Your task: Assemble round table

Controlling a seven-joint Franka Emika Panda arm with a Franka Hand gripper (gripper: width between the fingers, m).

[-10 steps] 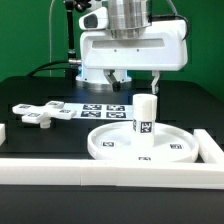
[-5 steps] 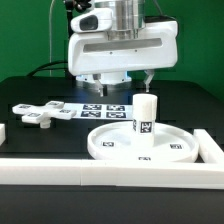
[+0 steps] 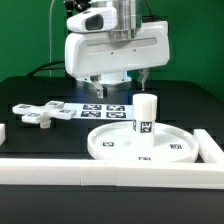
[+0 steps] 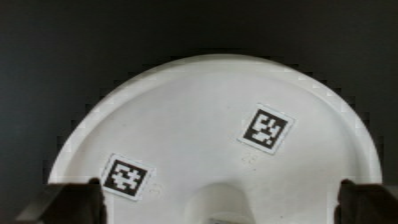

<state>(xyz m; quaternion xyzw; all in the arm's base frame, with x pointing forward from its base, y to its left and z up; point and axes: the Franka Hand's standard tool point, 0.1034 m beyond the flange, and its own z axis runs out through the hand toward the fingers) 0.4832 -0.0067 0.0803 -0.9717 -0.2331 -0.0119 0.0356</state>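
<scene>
The round table's short cylindrical leg (image 3: 145, 112) stands upright on the large rimmed disc top (image 3: 170, 133), which lies flat on the black table (image 3: 40, 90) toward the near edge and the exterior view's right. The leg carries a black-and-white square tag on its near face. Three more such tags show on the disc floor in the exterior view. The wrist view picks out two tags on the disc top (image 4: 214, 110). These coded squares are the clearest markings that can be made out.

The flat cross-shaped base (image 3: 38, 114) lies well apart, at the exterior view's left, also tagged. Between it and the disc, further back, lies the marker board (image 3: 104, 110) with its two rows of tags.

Above and behind the leg hangs the gripper (image 3: 122, 82), its white body pointing straight down. It is clear of the leg and set toward the exterior view's left of it. In the wrist view its dark fingers (image 4: 75, 200) stand wide apart, with nothing clasped between them.

A long white border bar (image 3: 100, 172) runs along the near edge.
</scene>
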